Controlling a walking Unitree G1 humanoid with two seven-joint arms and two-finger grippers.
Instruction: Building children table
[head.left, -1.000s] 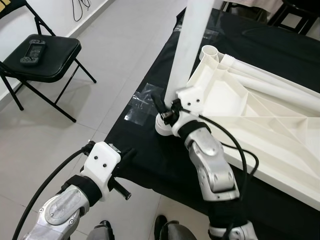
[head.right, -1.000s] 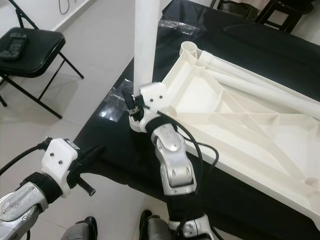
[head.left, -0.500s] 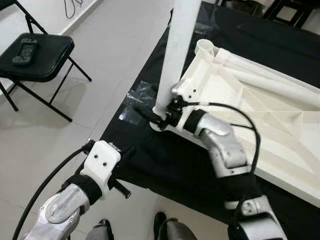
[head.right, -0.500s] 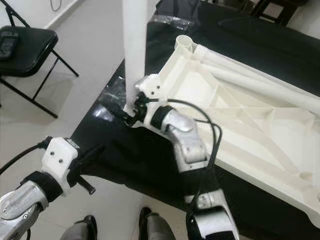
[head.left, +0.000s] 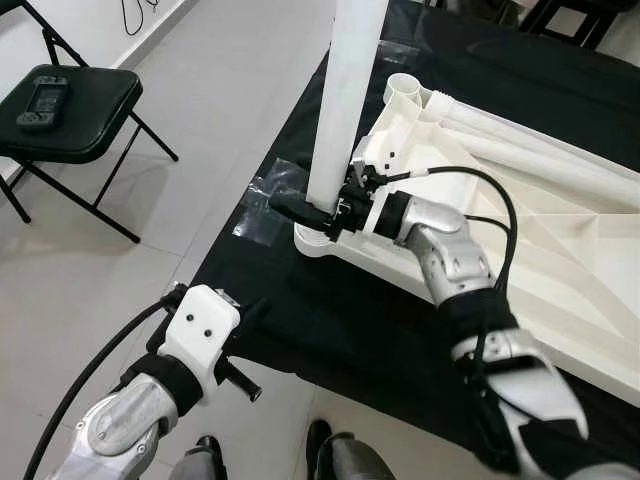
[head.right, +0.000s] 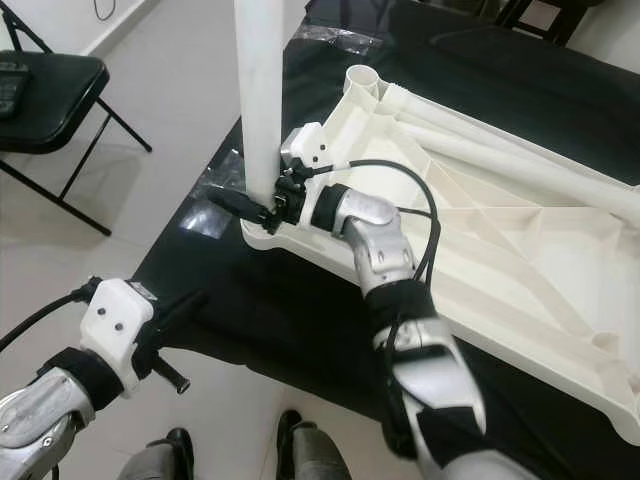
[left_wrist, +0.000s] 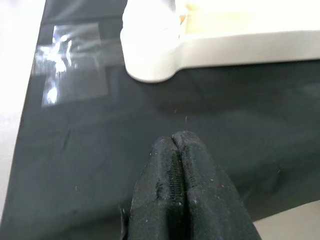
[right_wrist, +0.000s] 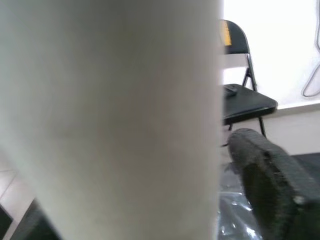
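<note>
A white children's table top (head.left: 560, 250) lies upside down on a black cloth (head.left: 330, 320). One white table leg (head.left: 345, 110) stands nearly upright in the near corner socket (head.left: 318, 240). My right gripper (head.left: 318, 208) reaches in from the right and is open around that leg just above the socket. In the right wrist view the leg (right_wrist: 110, 120) is pressed up close with one black finger (right_wrist: 270, 185) beside it. My left gripper (head.left: 256, 310) hangs shut over the cloth's front edge, holding nothing, its fingertips (left_wrist: 177, 145) pointing at the socket corner (left_wrist: 150, 60).
Other white legs (head.left: 520, 160) lie inside the table top, near an open socket (head.left: 405, 90) at the far corner. A shiny tape patch (head.left: 262, 200) sits on the cloth edge. A black folding chair (head.left: 75, 110) with a handheld device (head.left: 38, 92) stands on the tiled floor at left.
The right forearm has swung out to the right, and the gripper is now open around the leg from the side. The leg has stayed nearly upright. The left arm stays put.
</note>
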